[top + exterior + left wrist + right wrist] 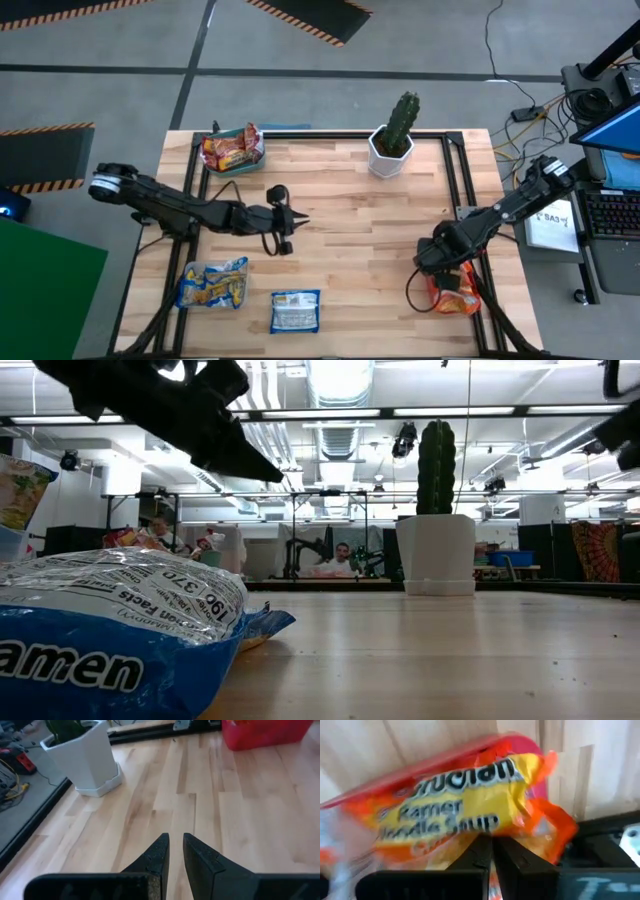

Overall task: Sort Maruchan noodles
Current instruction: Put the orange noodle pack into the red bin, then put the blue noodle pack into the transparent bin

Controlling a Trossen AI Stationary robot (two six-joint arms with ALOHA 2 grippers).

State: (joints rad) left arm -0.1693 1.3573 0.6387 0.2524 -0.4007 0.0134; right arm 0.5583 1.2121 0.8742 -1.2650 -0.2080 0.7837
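Where the table's near edge runs, a blue-and-silver noodle packet [295, 311] lies flat on the bare wood; in the low view it fills the foreground. Just to its left, a clear tray [190, 293] holds blue-yellow packets [213, 284].

At the near right corner sits a pink tray [468, 303] with an orange-yellow packet [465, 805] in it. The right gripper [450, 278] is down over this tray. Its fingers are pressed together, and the packet lies right at their tips; whether they pinch its edge cannot be told.

Farther in, around mid-table on the left half, the left gripper [292, 228] hangs above the boards and points toward the table's centre. Its fingers [159, 855] stand almost together — only a thin slit between them — and grasp nothing; bare wood shows past them.

At the far edge, a green tray [213, 140] in the left corner carries red-and-yellow packets [232, 150]. To its right, well apart from it, a cactus [404, 118] stands upright in its white pot [388, 155].

Beyond the table, seated people show in the room behind.
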